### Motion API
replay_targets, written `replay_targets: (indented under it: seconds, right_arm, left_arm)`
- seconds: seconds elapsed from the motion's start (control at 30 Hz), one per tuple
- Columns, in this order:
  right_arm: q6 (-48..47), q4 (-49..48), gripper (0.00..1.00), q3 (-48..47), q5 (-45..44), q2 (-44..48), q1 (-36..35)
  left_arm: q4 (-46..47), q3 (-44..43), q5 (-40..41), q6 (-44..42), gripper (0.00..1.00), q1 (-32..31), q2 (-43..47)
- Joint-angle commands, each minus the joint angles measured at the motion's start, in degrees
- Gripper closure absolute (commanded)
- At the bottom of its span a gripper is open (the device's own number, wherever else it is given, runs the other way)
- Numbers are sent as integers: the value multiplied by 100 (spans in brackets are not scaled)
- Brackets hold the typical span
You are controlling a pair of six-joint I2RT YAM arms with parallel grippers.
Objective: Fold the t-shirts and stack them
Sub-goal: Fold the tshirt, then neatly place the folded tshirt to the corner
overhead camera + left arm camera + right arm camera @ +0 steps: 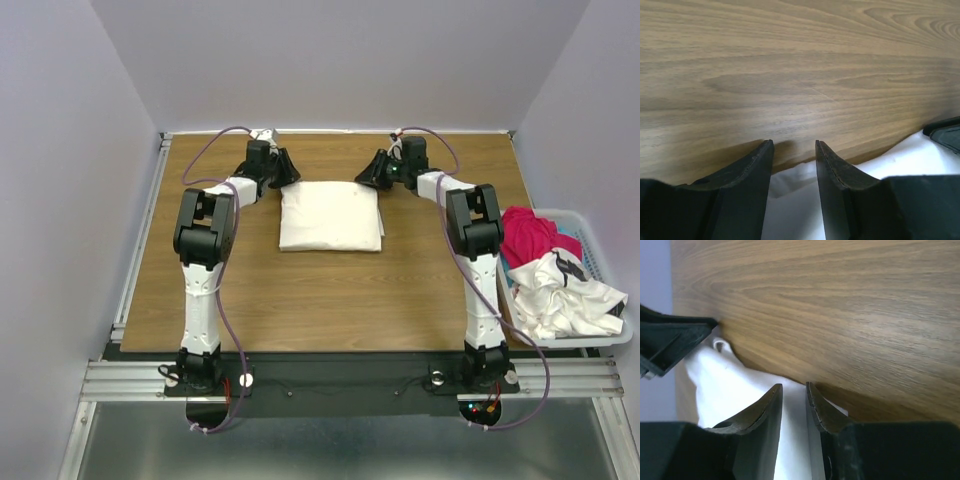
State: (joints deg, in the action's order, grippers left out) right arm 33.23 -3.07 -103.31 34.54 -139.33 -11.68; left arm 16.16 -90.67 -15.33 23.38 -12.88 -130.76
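Observation:
A plain off-white t-shirt (330, 215) lies folded into a flat rectangle at the middle of the table. My left gripper (283, 168) sits at its far left corner and my right gripper (372, 170) at its far right corner. In the left wrist view the left gripper (794, 142) stands open, with the white cloth (910, 157) under the gap. The right gripper (794, 385) shows a narrower gap over the shirt's edge (725, 380), and nothing is pinched. A magenta-red t-shirt (530, 235) and a white t-shirt with dark markings (560, 295) lie crumpled in the basket.
A white slatted basket (592, 232) stands at the table's right edge, next to the right arm. Purple walls close in the back and both sides. Bare wood table (330, 290) lies between the folded shirt and the arm bases.

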Motion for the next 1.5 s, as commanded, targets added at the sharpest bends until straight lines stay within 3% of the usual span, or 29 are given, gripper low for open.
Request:
replay_targets:
  seconds: [0.0,0.07,0.23,0.37,0.53,0.73,1.03,1.27,1.47]
  right_arm:
    - [-1,-440,68,143,43,115,175]
    - [-45,-457,68,284,79,370,166]
    - [-177,-475,65,934,-27,1598,149]
    - [-168,-501,62,1654,-36,2416,79]
    - [-89,-502,62,2454,368,2990,-228]
    - [-150,-633,66,3404,983,3263,-484]
    - [-335,-1082,76,4722,1345,2701,-493]
    - [-230,-1064,80,5794,967,2717,-352]
    - [-63,-731,82,6270,1001,3613,-282]
  left_arm:
    - [1,-196,-268,106,48,145,-11]
    - [-8,-109,-295,80,47,155,111]
    - [132,584,-129,219,39,146,1366]
    - [440,1821,590,711,36,93,2753]
    - [344,2834,839,756,37,-118,3644]
    - [168,3573,373,686,55,-530,4041]
    - [107,4321,57,1046,76,-619,3399]
    - [-570,5189,268,1240,79,-566,3460]
    - [-737,6017,241,1459,81,-505,4487]
